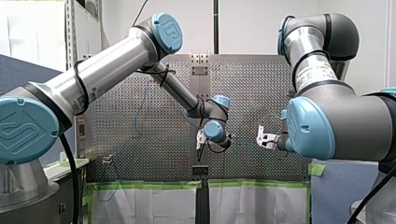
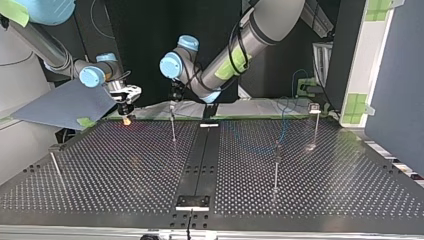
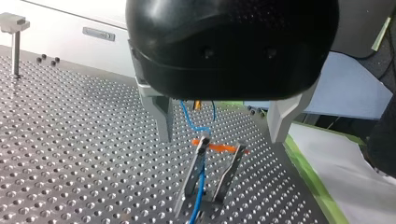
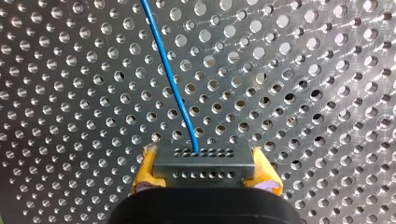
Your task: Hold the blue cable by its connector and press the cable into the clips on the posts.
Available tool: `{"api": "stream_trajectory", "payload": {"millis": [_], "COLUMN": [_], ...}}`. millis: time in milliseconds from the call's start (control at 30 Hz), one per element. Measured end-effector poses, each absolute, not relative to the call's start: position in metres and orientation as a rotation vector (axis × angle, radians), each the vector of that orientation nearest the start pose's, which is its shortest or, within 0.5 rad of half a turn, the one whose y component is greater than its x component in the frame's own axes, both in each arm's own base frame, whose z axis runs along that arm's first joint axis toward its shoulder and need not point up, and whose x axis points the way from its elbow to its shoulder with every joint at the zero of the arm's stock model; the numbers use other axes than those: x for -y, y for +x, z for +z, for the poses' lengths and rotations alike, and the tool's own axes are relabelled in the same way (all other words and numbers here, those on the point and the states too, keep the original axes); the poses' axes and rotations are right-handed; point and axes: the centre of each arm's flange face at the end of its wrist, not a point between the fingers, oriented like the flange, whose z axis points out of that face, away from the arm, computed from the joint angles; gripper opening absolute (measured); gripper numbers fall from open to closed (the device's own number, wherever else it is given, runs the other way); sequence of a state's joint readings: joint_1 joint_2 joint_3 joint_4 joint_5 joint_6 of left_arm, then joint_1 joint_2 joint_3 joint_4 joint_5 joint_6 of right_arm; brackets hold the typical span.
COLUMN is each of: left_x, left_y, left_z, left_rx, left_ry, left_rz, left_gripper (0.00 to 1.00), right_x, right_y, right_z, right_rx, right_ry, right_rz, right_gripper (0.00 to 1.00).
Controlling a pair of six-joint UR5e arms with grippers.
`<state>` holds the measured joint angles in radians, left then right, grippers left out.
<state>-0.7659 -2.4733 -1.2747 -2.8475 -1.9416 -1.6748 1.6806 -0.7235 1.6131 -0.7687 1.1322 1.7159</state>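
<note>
**Item 1.** Dark grey rectangular connector (image 4: 204,163), rows of small holes on its face. My right gripper (image 4: 204,169) is clamping it by both ends between its yellow pads (image 4: 145,170). The thin blue cable (image 4: 170,79) is leaving the connector toward the gripper's twelve o'clock, over the perforated metal table (image 4: 70,93).

**Item 2.** My left gripper (image 3: 219,123), black body, metal fingers (image 3: 161,116) standing apart and holding nothing. It is hovering directly above a slim metal post with an orange-marked clip (image 3: 201,154). The cable is running alongside this post; whether it is seated in the clip cannot be told.

**Pose, top view.** My right arm is reaching in from ten o'clock, gripper pointing down near the table's far edge. My left arm is descending from one o'clock, wrist bent, over the middle post.

**Handling note.** Judged best: keeping the connector grip firm and the cable taut and lined up with the clip slot, while pressing down just beside the clip.
</note>
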Motion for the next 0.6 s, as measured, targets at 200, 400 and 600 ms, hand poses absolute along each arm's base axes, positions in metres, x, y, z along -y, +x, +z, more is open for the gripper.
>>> {"api": "stream_trajectory", "payload": {"millis": [200,400,600], "left_x": [0.5643,0.5643,0.5644], "left_y": [0.4433,0.4430,0.4426], "left_z": [0.0747,0.0742,0.0740], "left_rx": [-1.837,-1.838,-1.840], "left_ry": [0.351,0.346,0.341], "left_rz": [-0.274,-0.280,-0.285], "left_gripper": [0.99,0.99,0.99], "right_x": [0.6199,0.6199,0.6199], "right_y": [0.2450,0.2450,0.2450], "right_z": [0.0293,0.0293,0.0294], "right_rx": [1.149,1.150,1.149], "right_ry": [1.649,1.649,1.649], "right_rz": [1.651,1.652,1.652], "right_gripper": [0.00,0.00,0.00]}}
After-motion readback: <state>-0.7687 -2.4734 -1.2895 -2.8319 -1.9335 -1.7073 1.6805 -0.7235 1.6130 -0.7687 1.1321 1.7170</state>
